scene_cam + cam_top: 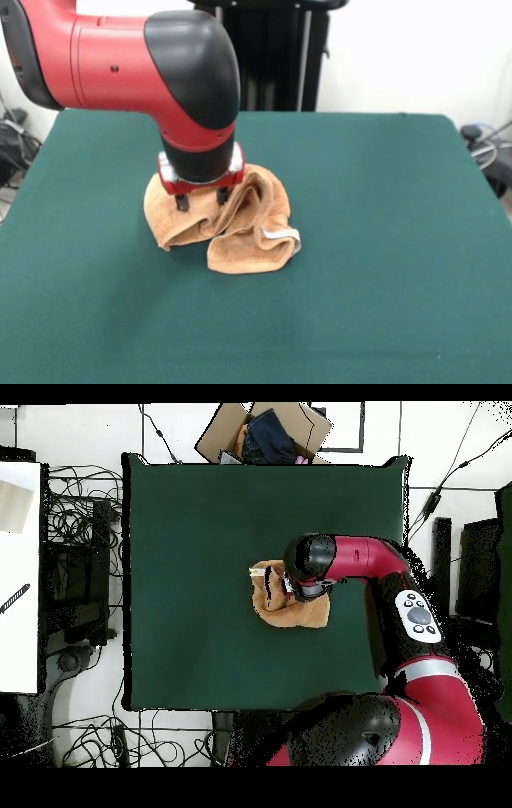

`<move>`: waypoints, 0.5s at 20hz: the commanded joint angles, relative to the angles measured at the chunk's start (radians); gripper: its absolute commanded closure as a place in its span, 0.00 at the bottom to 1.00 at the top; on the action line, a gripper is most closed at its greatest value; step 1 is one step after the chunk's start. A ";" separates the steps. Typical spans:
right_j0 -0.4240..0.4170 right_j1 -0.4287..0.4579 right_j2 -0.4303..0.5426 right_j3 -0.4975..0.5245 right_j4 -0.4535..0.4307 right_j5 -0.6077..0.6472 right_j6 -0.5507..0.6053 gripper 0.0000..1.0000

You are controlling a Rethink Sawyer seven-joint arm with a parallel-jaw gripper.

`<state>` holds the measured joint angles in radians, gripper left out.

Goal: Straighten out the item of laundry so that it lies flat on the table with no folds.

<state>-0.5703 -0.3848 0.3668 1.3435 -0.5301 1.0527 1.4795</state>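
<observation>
1. The claw (202, 198) is pressing down into the crumpled towel (240, 228) near mid-counter (384, 240).
2. Both fingertips are sinking among folds; they are apart, not clenched.
3. The arm (330, 559) is hiding part of the towel overhead.

The towel (240, 232) is soft, nubbly terry cloth with a flat, smoother woven band (282, 235) at one hem. The bench (384, 240) wears matt, felt-like green cloth. The arm (144, 56) has smooth, glossy red and black plastic-looking shells. A cardboard box (262, 429) looks dull.

Towel (240, 220) on table (384, 240), gripper (202, 200) atop.
</observation>
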 commanded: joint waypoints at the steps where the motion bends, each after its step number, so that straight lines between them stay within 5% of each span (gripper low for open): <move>1: 0.014 0.036 0.035 -0.017 -0.085 -0.126 -0.112 0.00; 10: 0.010 0.058 0.030 -0.035 -0.091 -0.106 -0.101 0.00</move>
<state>-0.5698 -0.3644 0.3669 1.3377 -0.5674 1.0250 1.4795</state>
